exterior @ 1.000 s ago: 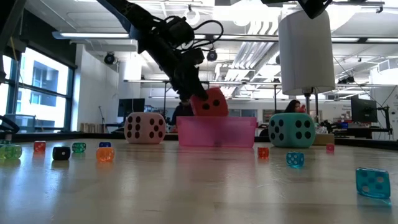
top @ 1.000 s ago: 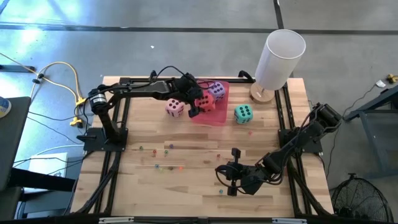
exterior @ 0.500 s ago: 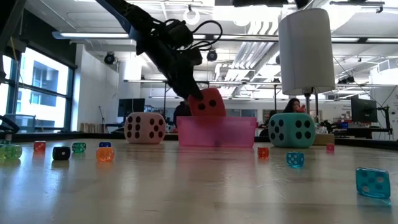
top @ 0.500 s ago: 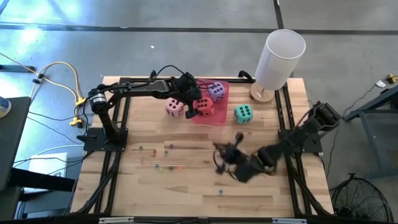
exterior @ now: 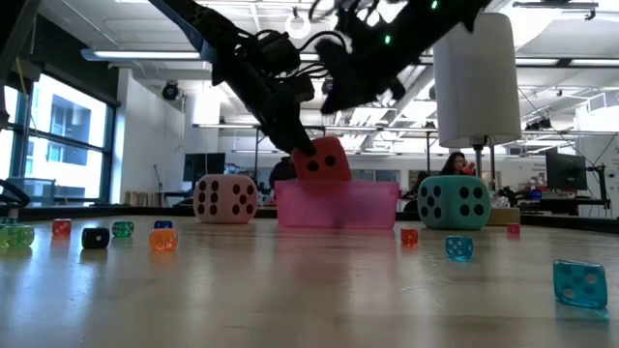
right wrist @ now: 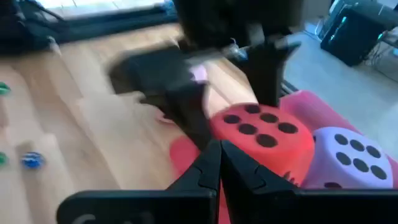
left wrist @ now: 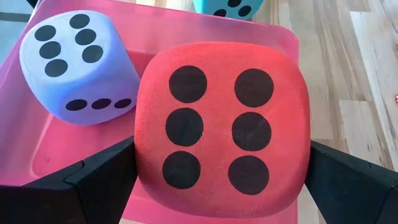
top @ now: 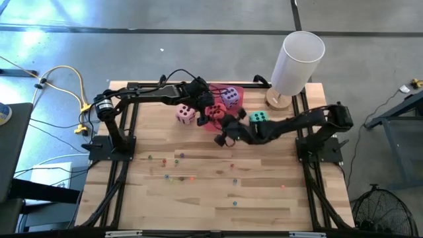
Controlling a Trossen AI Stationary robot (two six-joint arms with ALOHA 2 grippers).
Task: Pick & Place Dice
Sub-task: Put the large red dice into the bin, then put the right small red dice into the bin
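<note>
Presently the red die [top: 215,112] is seen just above the pink tray [top: 232,125], six-pip face up in the left wrist view, with the left gripper [top: 210,113] straddling it, its fingers [left wrist: 93,180] spread wide on either side; whether they press the die cannot be told. The purple die [top: 230,96] is lodged in the same tray. The pink die [top: 186,114] is set on the table just outside the tray, and the teal die [top: 258,118] at the tray's opposite side. The right gripper [top: 225,135], fingers clenched together and holding nothing, is held at the tray's near edge. Small coloured beads [top: 179,156] are scattered well away from the tray.
</note>
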